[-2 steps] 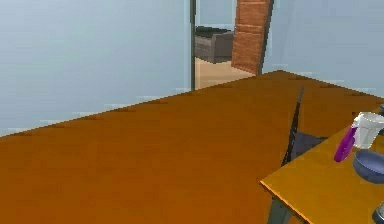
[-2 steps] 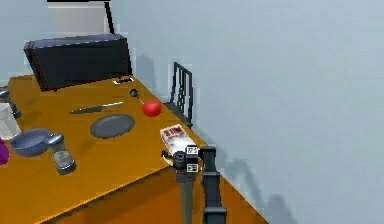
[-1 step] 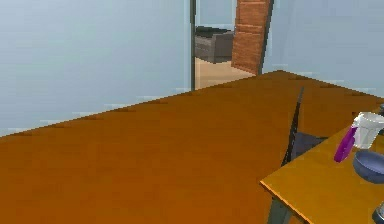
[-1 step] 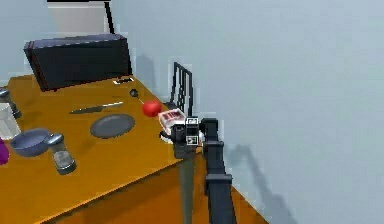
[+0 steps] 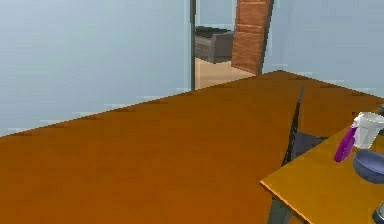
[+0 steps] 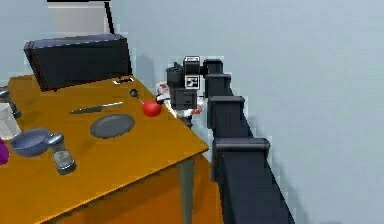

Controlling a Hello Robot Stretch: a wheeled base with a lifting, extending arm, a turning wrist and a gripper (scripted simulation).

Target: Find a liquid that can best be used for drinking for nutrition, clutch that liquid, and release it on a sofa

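Arm side view: pincer point(image 6: 168, 99) at a red blob point(image 6: 151, 109) on the table point(image 6: 140, 152) — it holds a small white-and-red packet.

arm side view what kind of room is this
Probably a dining or kitchen area: an orange-brown wooden table bears a flat grey round plate, a grey-blue bowl and a black boxy appliance.

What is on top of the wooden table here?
On the table: a dark box, knife, grey plate, bowl, small cup and red round thing. The gripper covers part of the table's edge.
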